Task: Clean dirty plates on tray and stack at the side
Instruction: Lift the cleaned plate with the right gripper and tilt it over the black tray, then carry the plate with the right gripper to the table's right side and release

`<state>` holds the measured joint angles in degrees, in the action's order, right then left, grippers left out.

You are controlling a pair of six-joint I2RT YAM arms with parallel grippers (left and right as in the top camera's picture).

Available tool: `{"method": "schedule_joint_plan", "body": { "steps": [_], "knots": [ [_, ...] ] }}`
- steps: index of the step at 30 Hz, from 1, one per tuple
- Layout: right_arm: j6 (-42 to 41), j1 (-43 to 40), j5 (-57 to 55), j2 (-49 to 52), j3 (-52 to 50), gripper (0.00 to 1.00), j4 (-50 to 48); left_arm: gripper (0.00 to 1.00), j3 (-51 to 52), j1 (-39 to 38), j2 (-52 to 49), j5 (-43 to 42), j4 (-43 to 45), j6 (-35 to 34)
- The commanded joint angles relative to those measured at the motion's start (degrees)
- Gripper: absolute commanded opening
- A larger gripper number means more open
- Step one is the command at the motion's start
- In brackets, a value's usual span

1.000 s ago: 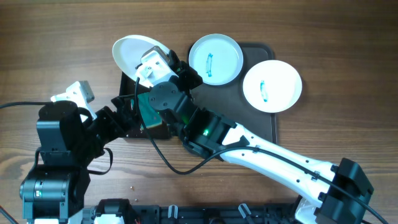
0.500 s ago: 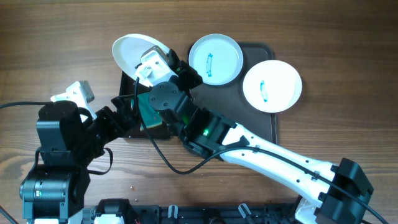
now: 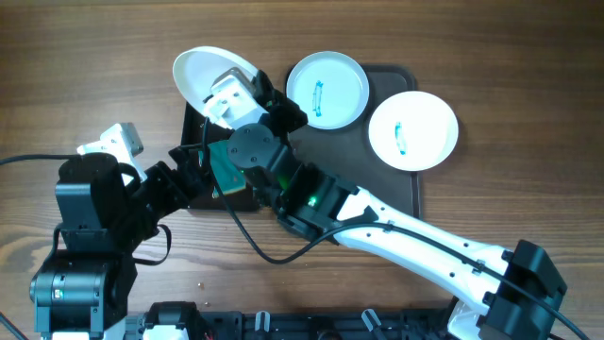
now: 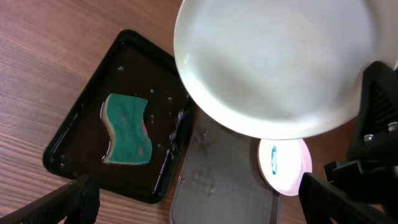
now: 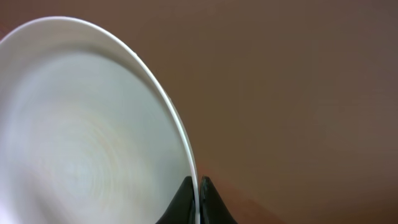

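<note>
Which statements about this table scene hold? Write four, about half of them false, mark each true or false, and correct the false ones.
1. The right gripper pinches the rim of the held plate. True.
2. The left gripper holds the green sponge. False: the sponge lies in the black tray, and the left gripper is open.
3. The middle plate and the right-hand plate on the brown tray each carry a blue smear. True.
4. All three plates are stacked. False: two lie side by side, and the third is held.

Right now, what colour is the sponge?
The sponge is teal-green; it shows best in the left wrist view.
</note>
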<state>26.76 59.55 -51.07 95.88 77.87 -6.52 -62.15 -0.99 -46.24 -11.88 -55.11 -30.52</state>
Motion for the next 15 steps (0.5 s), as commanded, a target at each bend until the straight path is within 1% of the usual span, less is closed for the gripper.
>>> {"method": "schedule_joint_plan", "body": {
  "steps": [1, 2, 3, 4, 6, 9, 12, 13, 14, 15],
  "knots": [
    [3.26, 0.92, -2.64, -1.16, 1.03, 0.04, -3.28, 1.00, -1.07, 0.26, -0.04, -0.70, 0.17, 0.31],
    [3.91, 1.16, -2.49, -1.18, 1.03, 0.04, -3.32, 1.00, -1.07, 0.26, -0.04, -0.72, 0.15, 0.31],
    [7.23, 1.31, -2.58, -1.18, 1.03, 0.04, -3.56, 1.00, -1.07, 0.26, -0.04, -0.72, 0.15, 0.31],
    [7.96, 1.29, -3.26, -1.18, 1.03, 0.04, -4.02, 1.00, -1.07, 0.26, -0.04, -0.70, 0.15, 0.31],
    [5.44, 1.16, -4.61, -1.18, 1.03, 0.05, -5.05, 1.00, -1.07, 0.26, -0.04, -0.72, 0.15, 0.31],
    [4.11, 1.40, -4.83, -1.18, 1.03, 0.04, -4.44, 1.00, -1.07, 0.26, -0.04, -0.72, 0.15, 0.31],
    [-3.96, 1.11, -9.14, -1.18, 1.03, 0.04, -2.45, 1.00, -1.07, 0.26, -0.04, -0.72, 0.15, 0.31],
    [-8.87, 1.11, -10.54, -1.18, 1.03, 0.04, 0.35, 1.00, -1.07, 0.26, -0.04, -0.72, 0.15, 0.31],
    [-15.91, 1.11, -11.04, -1.18, 1.03, 0.04, 5.44, 1.00, -1.07, 0.26, -0.04, -0.72, 0.15, 0.31],
    [-20.59, 1.11, -10.78, -1.18, 1.03, 0.04, 9.03, 1.00, -1.07, 0.26, -0.04, -0.72, 0.15, 0.31]
  ]
}}
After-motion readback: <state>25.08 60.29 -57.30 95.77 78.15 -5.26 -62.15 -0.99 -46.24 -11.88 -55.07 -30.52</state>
